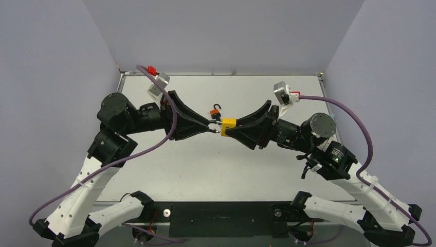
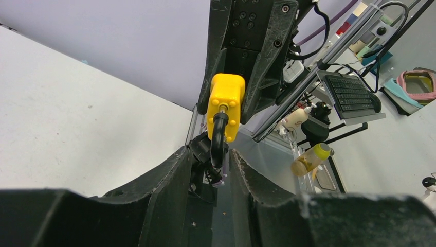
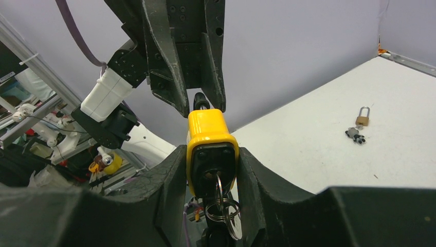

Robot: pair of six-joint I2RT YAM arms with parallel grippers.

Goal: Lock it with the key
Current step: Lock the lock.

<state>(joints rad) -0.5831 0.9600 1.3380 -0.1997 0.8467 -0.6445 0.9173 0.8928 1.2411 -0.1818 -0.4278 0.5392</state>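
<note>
Top view: 2 arms meet nose to nose over the mid desk (image 1: 205, 172), w/ 1 yellow padlock (image 1: 228, 123) held in the air btw them. Right tool (image 1: 230, 125) is pressed onto the lock body; left tool (image 1: 213, 127) is still closing at the lock's left end. 1 small padlock (image 1: 216, 109), orange-looking, lies on the desk just behind the tips, apart from both tools. 2 purple cables (image 1: 174, 117), one per arm. Left wrist view: left tool (image 2: 214, 154) not yet shut on the 1 black shackle (image 2: 218, 138), loop down in the gap, yellow body above it w/ the right tool's fingers either side. Past the desk edge: 1 keyboard (image 2: 352, 92), 1 yellowish bottle (image 2: 310, 160), other clutter too blurred to tell. Right wrist view: yellow body wedged btw the right tool's (image 3: 212, 159) 2 fingers, keyhole end toward the cam. 1 key (image 3: 218, 186) sits in the keyhole w/ wire rings (image 3: 224, 212) hanging off it, exact no. unclear. Left tool (image 3: 201, 103) above hides most of the shackle. Small padlock (image 3: 362, 119) at far right on the desk, silver shackle, a small dark bit just beside it.
</note>
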